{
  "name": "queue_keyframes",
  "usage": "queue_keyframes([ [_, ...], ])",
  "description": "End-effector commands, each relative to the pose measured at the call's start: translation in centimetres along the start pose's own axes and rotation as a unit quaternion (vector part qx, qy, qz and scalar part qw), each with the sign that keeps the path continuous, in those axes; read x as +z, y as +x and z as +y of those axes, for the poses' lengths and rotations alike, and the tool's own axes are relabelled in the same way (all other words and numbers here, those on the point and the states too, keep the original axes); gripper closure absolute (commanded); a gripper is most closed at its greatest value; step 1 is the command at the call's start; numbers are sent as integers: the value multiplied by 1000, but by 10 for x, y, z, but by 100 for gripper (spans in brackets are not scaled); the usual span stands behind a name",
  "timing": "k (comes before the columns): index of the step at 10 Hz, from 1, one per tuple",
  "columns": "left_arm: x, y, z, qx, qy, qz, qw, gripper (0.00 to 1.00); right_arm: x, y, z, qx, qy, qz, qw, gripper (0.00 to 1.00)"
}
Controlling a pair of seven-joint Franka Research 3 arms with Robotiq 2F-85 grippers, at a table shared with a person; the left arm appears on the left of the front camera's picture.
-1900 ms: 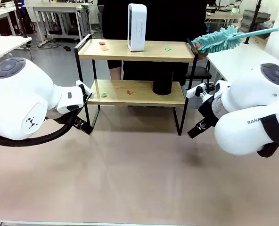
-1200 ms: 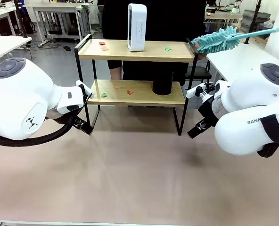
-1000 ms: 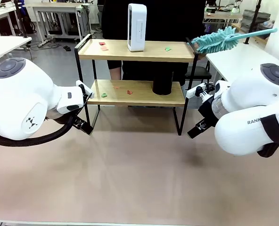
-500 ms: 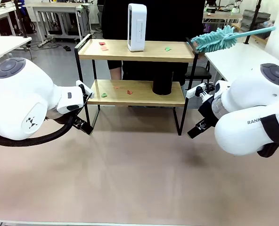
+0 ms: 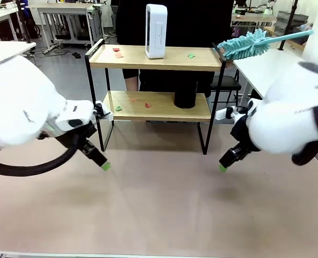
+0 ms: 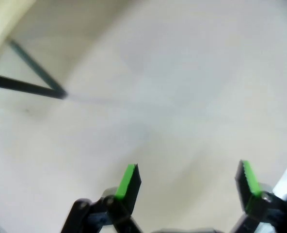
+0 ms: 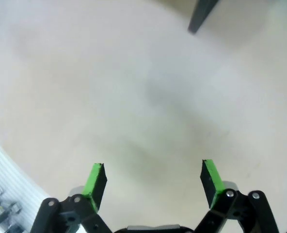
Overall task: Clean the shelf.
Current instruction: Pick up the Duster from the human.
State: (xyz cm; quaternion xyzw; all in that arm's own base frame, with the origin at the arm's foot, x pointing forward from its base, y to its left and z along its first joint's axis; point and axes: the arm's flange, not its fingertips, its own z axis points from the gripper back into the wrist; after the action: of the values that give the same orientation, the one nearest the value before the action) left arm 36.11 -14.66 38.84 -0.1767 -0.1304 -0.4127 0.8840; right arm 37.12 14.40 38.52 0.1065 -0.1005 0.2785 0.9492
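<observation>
The shelf [image 5: 153, 58] stands at the table's far middle, two light wooden boards in a black frame. A white tower device [image 5: 155, 30] and small red and green scraps [image 5: 116, 52] lie on its top board. A black cylinder [image 5: 185, 94] and more scraps [image 5: 146, 105] sit on the lower board. A teal duster [image 5: 246, 45] is held at the shelf's top right corner. My left gripper [image 5: 102, 164] hangs open over bare tabletop, its fingers [image 6: 128, 179] wide apart. My right gripper [image 5: 223, 165] is likewise open with its pads [image 7: 96, 182] spread, near a shelf leg [image 7: 201, 14].
A person in black stands behind the shelf. The beige tabletop [image 5: 159, 209] stretches in front of both arms. White tables [image 5: 266, 67] flank the scene on both sides.
Both arms have begun to pull back toward me, bringing their open grippers low over the tabletop. The duster has stayed in about the same place at the shelf's right corner.
</observation>
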Motion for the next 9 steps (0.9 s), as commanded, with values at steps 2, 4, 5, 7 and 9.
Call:
queue_keyframes([
  [2,118,-47,48,33,-68,-31,997,0,110,-56,-41,-121,157,-59,978,0],
  [4,203,-97,75,103,-92,-182,974,0,176,-134,-77,-192,240,-176,935,0],
  [5,240,-127,92,138,-100,-255,952,0,194,-170,-97,-231,258,-223,911,0],
  [7,281,-201,135,214,-136,-381,889,0,217,-246,-139,-301,285,-312,855,0],
  [9,260,-247,159,266,-182,-443,837,0,216,-311,-185,-370,303,-376,793,0],
])
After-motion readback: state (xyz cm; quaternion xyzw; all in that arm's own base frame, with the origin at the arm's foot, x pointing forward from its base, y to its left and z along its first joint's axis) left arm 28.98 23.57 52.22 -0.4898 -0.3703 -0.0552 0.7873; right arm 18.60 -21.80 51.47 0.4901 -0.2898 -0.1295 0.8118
